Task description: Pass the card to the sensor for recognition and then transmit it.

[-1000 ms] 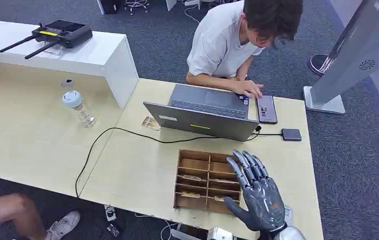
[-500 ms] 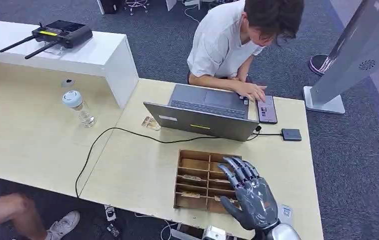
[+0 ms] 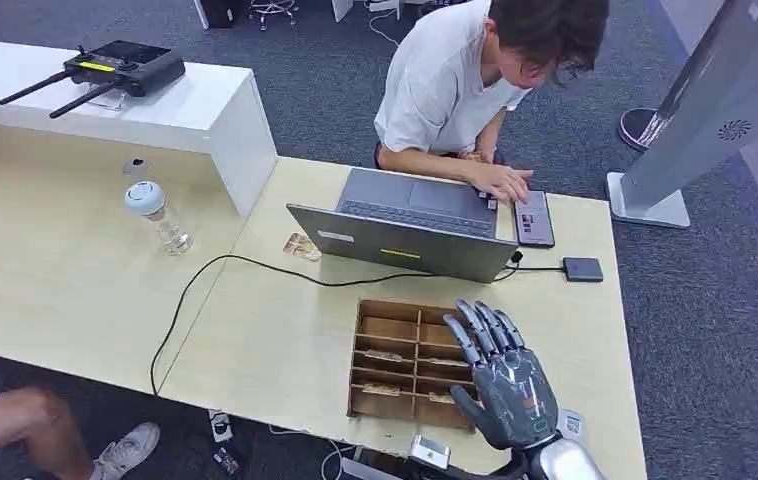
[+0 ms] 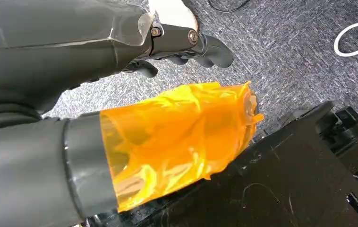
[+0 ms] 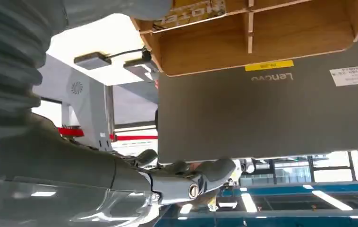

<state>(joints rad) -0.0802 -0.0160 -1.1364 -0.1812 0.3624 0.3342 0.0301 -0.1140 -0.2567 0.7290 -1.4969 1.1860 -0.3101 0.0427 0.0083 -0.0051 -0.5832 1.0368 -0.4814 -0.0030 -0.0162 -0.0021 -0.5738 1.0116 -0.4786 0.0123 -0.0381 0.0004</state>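
Note:
A wooden box (image 3: pixel 370 325) with several compartments stands near the table's front edge, with cards (image 3: pixel 385 355) standing upright in some of them. My right hand (image 3: pixel 503 378) hovers over the box's right column, fingers spread and holding nothing. In the right wrist view the box (image 5: pixel 262 42) and a printed card (image 5: pixel 191 12) show beyond the fingers (image 5: pixel 191 177). The sensor (image 3: pixel 582 268), a small dark square pad, lies to the right of the laptop on a cable. My left hand (image 4: pixel 167 137) hangs over the carpet, its thumb wrapped in orange film, holding nothing.
An open grey laptop (image 3: pixel 405 245) stands just behind the box, and a person (image 3: pixel 455 90) leans over it with a hand on a phone (image 3: pixel 534 217). A black cable (image 3: pixel 215 275) crosses the table. A water bottle (image 3: pixel 158 216) stands at the left. A white kiosk (image 3: pixel 695 120) rises at the right.
My right hand has come down a little, staying over the box's right side. The person's hand has shifted slightly by the phone.

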